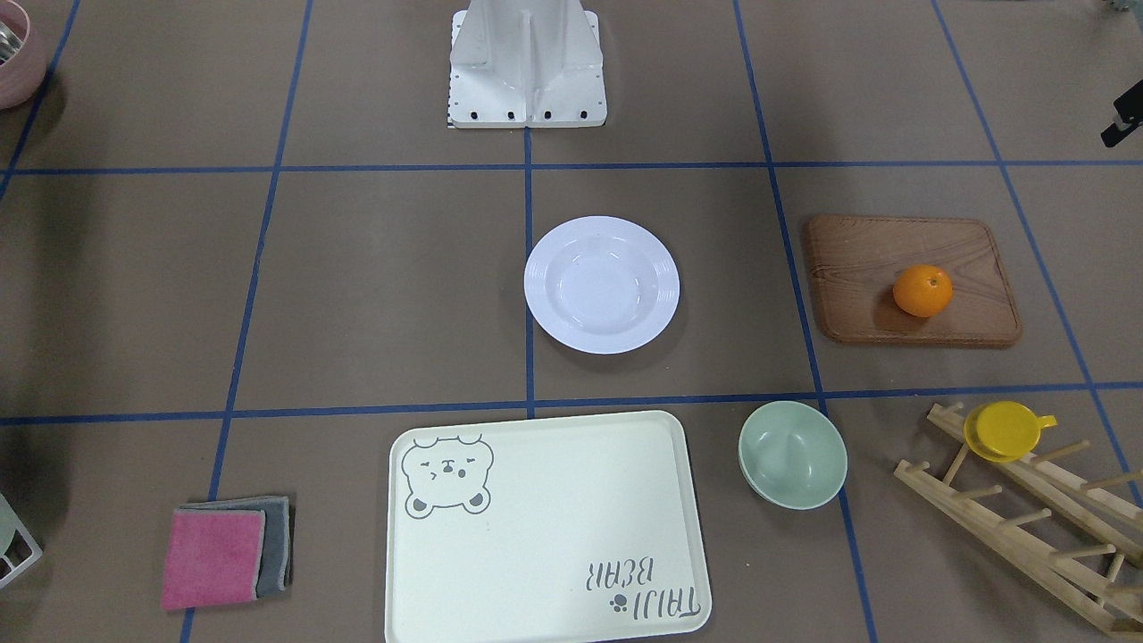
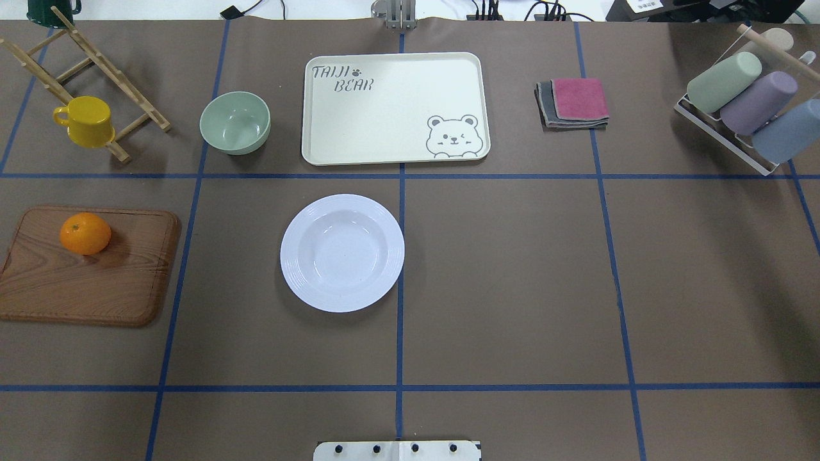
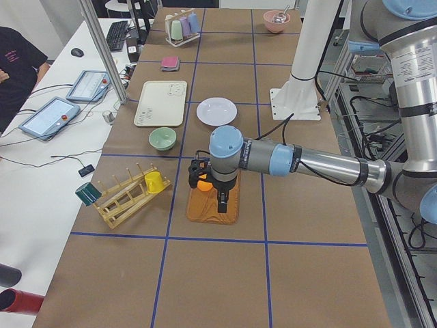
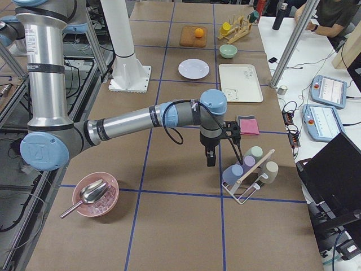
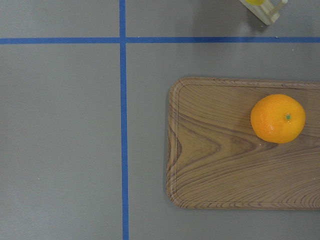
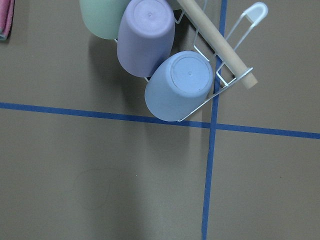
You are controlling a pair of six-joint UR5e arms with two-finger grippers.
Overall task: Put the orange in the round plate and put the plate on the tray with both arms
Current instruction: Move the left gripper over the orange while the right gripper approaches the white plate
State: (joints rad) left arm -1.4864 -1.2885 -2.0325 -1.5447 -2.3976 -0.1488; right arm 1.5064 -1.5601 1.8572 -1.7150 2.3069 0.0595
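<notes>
Orange (image 2: 85, 233): small, round, bright, green stem dimple.

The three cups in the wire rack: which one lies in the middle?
The purple cup; it lies between the green cup and the blue cup.

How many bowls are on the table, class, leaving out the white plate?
2. A pale green bowl stands just beside the tray. A pink bowl holding a metal scoop sits at the table's end on the robot's right. No others show.
</notes>
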